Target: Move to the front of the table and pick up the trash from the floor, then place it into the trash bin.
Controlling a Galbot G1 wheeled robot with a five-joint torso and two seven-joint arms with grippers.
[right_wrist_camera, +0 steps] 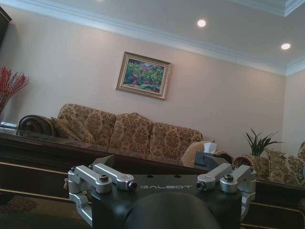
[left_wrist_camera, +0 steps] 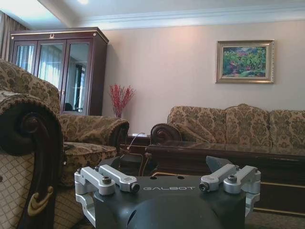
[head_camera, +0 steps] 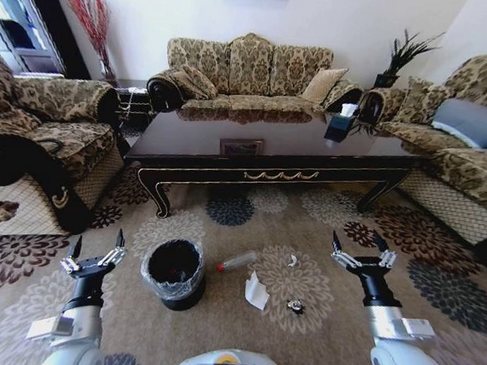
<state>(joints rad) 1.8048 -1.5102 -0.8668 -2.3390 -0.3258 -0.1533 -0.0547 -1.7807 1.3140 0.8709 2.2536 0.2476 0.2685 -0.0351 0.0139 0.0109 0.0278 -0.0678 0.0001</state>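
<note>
Here the robot faces the long side of the table (head_camera: 277,148), which stands on the patterned carpet (head_camera: 431,320) with a sofa (head_camera: 248,69) behind it and armchairs to either side.

Left gripper (head_camera: 95,253): held high over the carpet on the robot's left, fingers spread, nothing between them. Right gripper (head_camera: 362,251): held high on the robot's right, fingers likewise spread and empty. Both point forward toward the table; in the wrist views each one (left_wrist_camera: 167,179) (right_wrist_camera: 162,179) looks level across the room at the table edge and sofa.

Trash bin (head_camera: 175,272): black, lined with a clear bag, upright on the carpet just right of the left gripper and in front of the table.

Trash, all on the carpet between the bin and the right gripper:
- clear bottle (head_camera: 238,261) with red cap, lying on its side just right of the bin
- crumpled white paper (head_camera: 256,291), nearer the robot than the bottle
- tiny white scrap (head_camera: 293,260), right of the bottle
- small dark bit (head_camera: 295,306), right of the paper

None of it touches either gripper or the bin.

A tissue box (head_camera: 341,122) sits on the table's far right end.
</note>
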